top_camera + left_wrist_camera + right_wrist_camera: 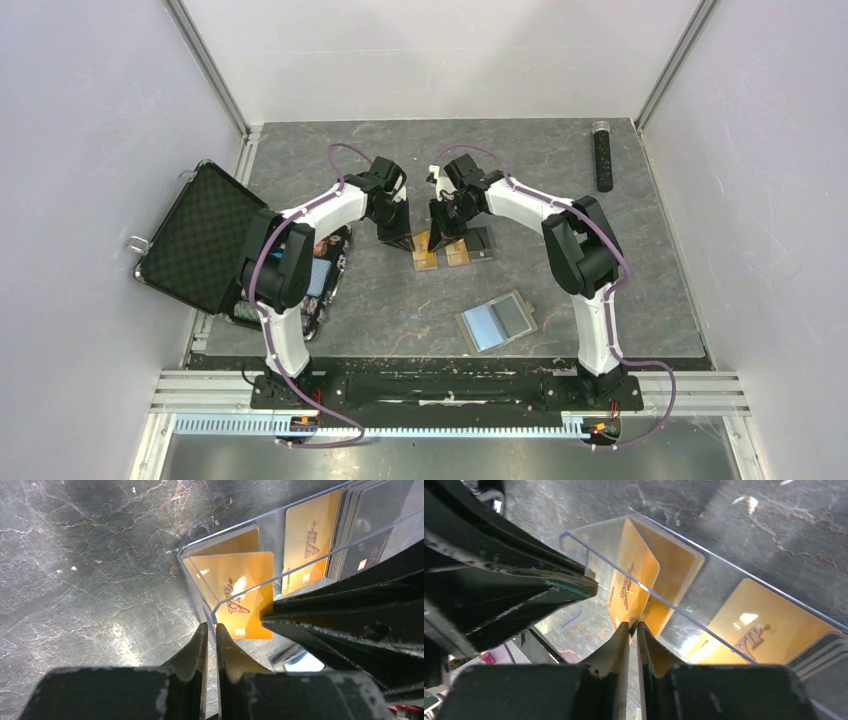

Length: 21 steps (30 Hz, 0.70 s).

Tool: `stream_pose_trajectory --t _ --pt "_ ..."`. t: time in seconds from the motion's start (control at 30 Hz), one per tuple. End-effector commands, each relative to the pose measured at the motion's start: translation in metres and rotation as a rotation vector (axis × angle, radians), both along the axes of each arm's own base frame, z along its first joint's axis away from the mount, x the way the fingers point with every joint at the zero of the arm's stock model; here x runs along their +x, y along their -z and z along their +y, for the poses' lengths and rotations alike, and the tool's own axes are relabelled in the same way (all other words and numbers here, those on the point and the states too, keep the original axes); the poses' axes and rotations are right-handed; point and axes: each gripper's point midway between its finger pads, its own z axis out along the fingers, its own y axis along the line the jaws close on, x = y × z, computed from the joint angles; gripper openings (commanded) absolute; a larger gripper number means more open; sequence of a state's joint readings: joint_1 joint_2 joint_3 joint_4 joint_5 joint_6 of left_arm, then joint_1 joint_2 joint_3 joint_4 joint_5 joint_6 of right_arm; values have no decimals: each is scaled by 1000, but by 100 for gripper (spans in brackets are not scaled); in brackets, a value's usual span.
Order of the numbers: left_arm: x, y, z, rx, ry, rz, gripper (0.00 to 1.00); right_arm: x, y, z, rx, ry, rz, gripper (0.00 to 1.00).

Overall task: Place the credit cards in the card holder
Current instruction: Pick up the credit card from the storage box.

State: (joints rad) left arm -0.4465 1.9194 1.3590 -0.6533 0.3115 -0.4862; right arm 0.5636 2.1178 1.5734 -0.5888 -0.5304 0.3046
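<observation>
Right end effector (634, 624) on gold "VIP" card (636, 575) in clear box (684, 610)

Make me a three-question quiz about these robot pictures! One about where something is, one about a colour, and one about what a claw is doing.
1. Where does the open card holder lie?
A. nearer the arm bases than the clear box
B. on top of an arm
C. against the back wall

2. What colour are the credit cards?
A. blue
B. orange-gold
C. green

3. What is the right gripper doing?
A. gaping wide open
B. pinching a tilted credit card
C. holding the card holder

Answers: 1 A, in the top view it lies below the box, toward the bases. 2 B, both wrist views show gold faces. 3 B, the right wrist view shows its fingers closed on the card's edge.
</observation>
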Motion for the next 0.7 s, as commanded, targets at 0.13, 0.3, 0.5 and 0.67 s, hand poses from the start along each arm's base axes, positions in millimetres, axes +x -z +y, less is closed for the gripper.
stream_pose_trajectory --t 0.13,0.3,0.5,0.67 --pt "0 -12 -12 -43 41 -40 12 -1 -16 27 124 -25 -18 18" --pt "-2 -10 -10 -31 37 -38 12 -1 0 19 72 -24 -23 23" --pt "-1 -9 -7 -19 27 -39 4 5 -1 13 25 -37 -61 3" --pt "5 -5 -2 0 0 -35 2 17 -43 13 58 -46 -153 0"
